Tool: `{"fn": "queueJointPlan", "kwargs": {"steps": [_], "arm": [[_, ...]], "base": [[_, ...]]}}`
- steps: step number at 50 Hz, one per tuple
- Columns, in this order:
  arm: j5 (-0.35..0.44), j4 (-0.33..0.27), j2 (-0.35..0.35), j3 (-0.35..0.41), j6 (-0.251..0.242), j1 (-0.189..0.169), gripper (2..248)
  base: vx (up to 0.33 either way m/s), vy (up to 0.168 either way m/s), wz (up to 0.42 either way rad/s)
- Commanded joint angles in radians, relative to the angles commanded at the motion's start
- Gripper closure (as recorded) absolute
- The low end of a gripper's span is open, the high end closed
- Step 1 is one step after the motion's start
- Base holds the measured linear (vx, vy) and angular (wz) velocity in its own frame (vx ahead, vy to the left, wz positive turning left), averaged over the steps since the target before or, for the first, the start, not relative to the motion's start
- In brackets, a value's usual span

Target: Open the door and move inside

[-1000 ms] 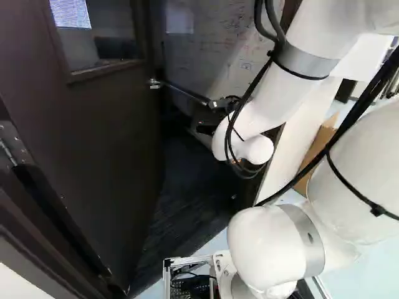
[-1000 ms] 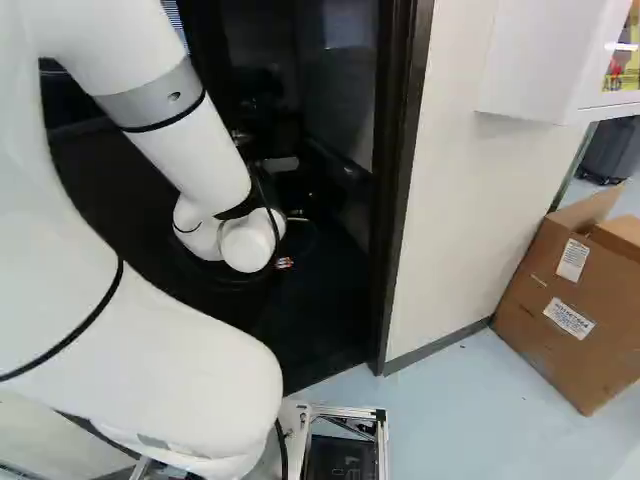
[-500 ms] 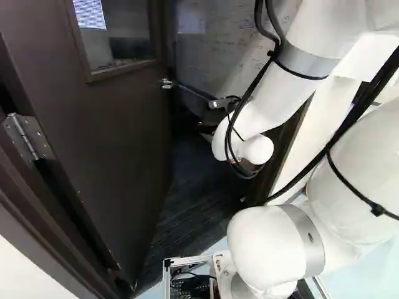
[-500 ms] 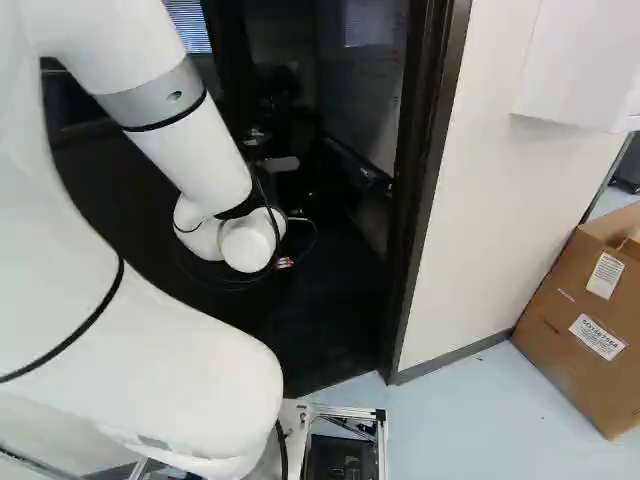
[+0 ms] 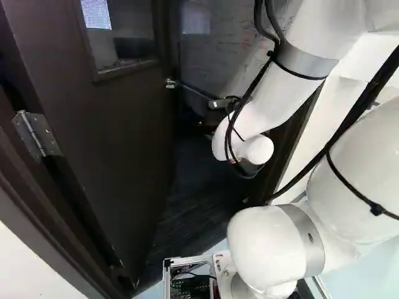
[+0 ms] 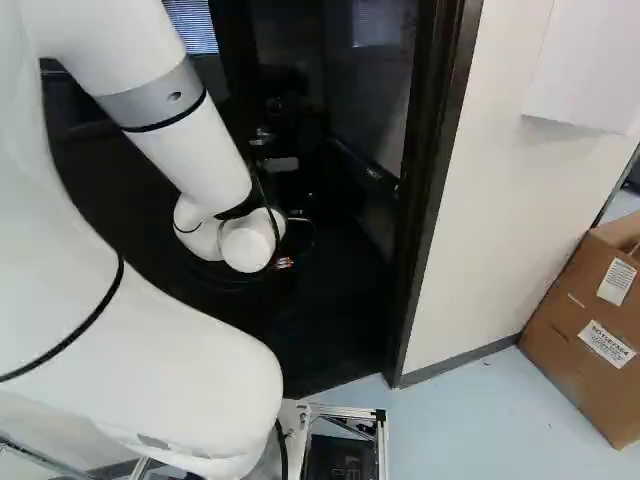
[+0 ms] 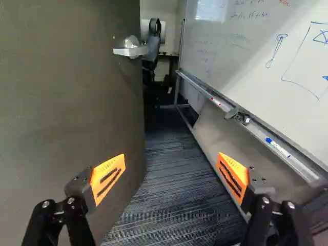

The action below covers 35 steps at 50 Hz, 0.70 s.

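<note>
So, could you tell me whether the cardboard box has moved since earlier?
No: the box still meets the grey baseboard; the base has moved, shifting both rightward in the right base view.

You face a matt, dark brown slab door (image 7: 61, 113) and a glossy, flat whiteboard (image 7: 230, 56).
The door's silver handle (image 7: 131, 50) is smooth metal; the striped dark carpet (image 7: 169, 200) looks rough.

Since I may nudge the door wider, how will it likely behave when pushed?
The door should swing rather than slide, as its hinge suggests. It looks stiff, a flat panel around a window. Probably heavy too, being broad.
</note>
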Motion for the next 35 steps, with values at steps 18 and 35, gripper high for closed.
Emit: {"fn": "queueJointPlan", "kwargs": {"steps": [18,35], "arm": [[0.000,0.000,-0.028,-0.026,0.000,0.003,3],[0.000,0.023,-0.094,-0.087,0.000,0.025,3]], "base": [[0.000,0.000,0.000],[0.000,0.000,0.000]]}}
